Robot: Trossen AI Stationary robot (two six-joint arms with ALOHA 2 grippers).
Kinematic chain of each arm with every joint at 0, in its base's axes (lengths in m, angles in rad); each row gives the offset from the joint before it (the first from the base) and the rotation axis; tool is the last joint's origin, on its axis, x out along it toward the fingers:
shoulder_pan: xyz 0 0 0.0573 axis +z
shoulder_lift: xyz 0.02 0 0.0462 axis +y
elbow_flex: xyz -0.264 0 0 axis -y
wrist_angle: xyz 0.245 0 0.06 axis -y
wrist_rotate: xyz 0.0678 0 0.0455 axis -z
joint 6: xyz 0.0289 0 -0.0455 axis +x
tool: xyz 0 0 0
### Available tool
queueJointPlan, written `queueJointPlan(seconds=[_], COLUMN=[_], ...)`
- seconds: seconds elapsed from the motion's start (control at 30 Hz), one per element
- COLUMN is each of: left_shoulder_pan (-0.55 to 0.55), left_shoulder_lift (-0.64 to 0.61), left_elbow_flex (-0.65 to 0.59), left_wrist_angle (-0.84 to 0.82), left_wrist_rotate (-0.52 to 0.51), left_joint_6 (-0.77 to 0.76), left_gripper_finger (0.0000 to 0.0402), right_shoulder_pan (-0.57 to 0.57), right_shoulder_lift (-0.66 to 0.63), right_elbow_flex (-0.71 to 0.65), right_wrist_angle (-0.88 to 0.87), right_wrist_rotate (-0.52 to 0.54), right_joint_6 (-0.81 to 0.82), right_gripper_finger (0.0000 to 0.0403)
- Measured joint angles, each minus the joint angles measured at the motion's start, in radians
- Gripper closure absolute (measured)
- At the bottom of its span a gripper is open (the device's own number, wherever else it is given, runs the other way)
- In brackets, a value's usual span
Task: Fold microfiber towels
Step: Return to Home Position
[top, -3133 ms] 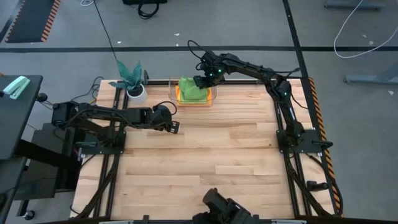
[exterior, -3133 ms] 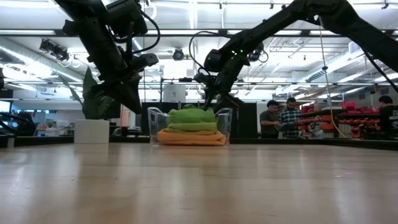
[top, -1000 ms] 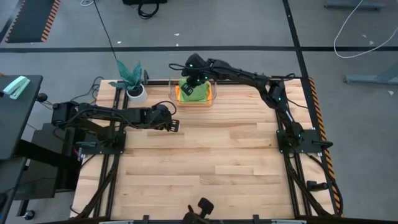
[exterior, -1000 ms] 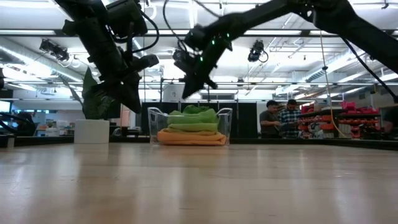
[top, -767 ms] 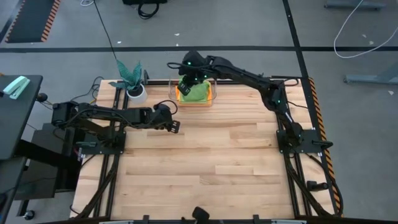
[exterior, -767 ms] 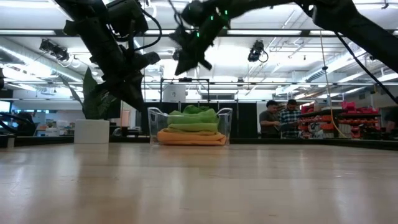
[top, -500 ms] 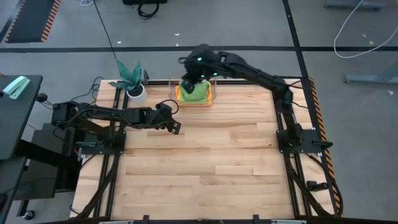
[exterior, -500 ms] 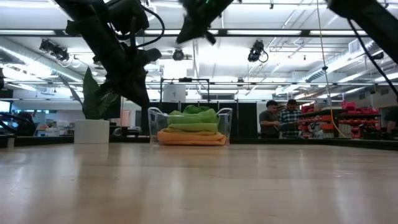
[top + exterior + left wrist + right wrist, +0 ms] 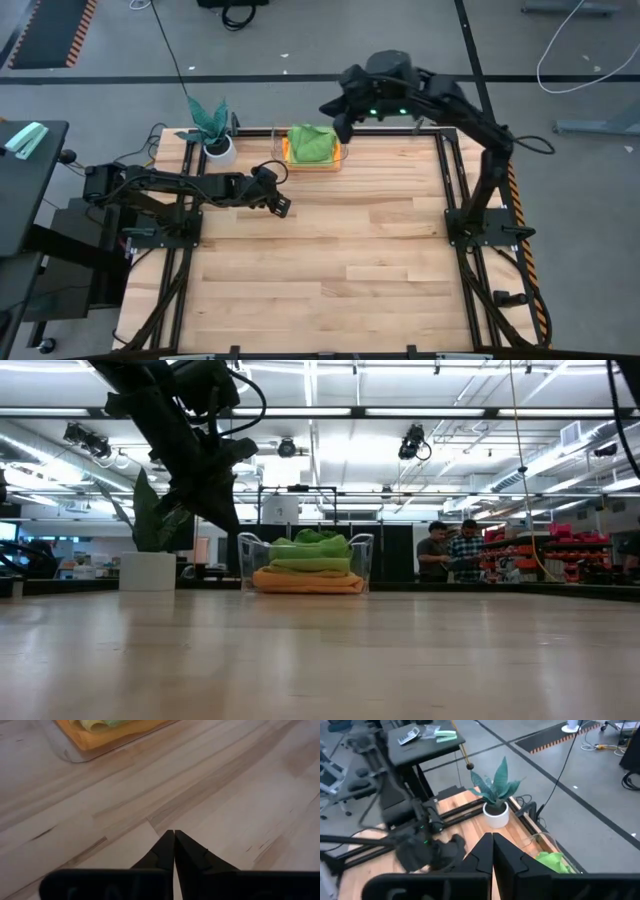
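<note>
The folded microfiber towels (image 9: pixel 311 143) lie stacked in a clear tray (image 9: pixel 245 555) at the table's far edge. In the low view the orange one (image 9: pixel 307 582) is at the bottom, a lime one (image 9: pixel 308 565) is over it, and a green one (image 9: pixel 320 542) is on top. My left gripper (image 9: pixel 283 205) hovers shut over bare wood, near and left of the tray; its fingertips meet (image 9: pixel 173 833). My right gripper (image 9: pixel 340 126) hangs high, just right of the stack, shut (image 9: pixel 492 836) with nothing in it. It is out of the low view.
A teal-leaved plant (image 9: pixel 210 118) in a white pot (image 9: pixel 220 150) stands left of the tray at the far edge. Bare wooden tabletop (image 9: pixel 350 250) stretches from the tray to the near edge. People (image 9: pixel 452 552) stand in the room beyond the table.
My right gripper, shut, has risen from just above the towel stack and left the low view. The stack lies unchanged. My left gripper has stayed in place and rolled a little about its own axis.
</note>
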Motion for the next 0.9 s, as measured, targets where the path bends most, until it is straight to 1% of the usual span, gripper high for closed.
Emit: queueJointPlan(seconds=[0.17,0.3,0.4,0.57,0.73,0.9], left_shoulder_pan=[0.0,0.0,0.0,0.0,0.0,0.0], left_shoulder_lift=[0.0,0.0,0.0,0.0,0.0,0.0], left_elbow_flex=[0.0,0.0,0.0,0.0,0.0,0.0], left_wrist_angle=[0.0,0.0,0.0,0.005,0.022,0.052], left_wrist_rotate=[0.0,0.0,0.0,-0.001,-0.004,-0.004], left_joint_6=[0.0,0.0,0.0,0.005,0.067,0.128], left_gripper_finger=[0.0376,0.0372,0.0374,0.0382,0.0385,0.0377], right_shoulder_pan=[0.035,0.05,0.068,0.094,0.099,0.099], right_shoulder_lift=[-0.062,-0.101,-0.122,-0.136,-0.136,-0.136], right_elbow_flex=[0.0,0.0,0.0,0.0,0.0,0.0], right_wrist_angle=[-0.051,-0.08,-0.099,-0.124,-0.151,-0.168], right_wrist_rotate=[0.039,0.042,0.042,0.041,0.041,0.041], right_joint_6=[-0.002,0.028,0.053,0.035,0.018,0.026], right_gripper_finger=[0.0394,0.0392,0.0387,0.0383,0.0385,0.0385])
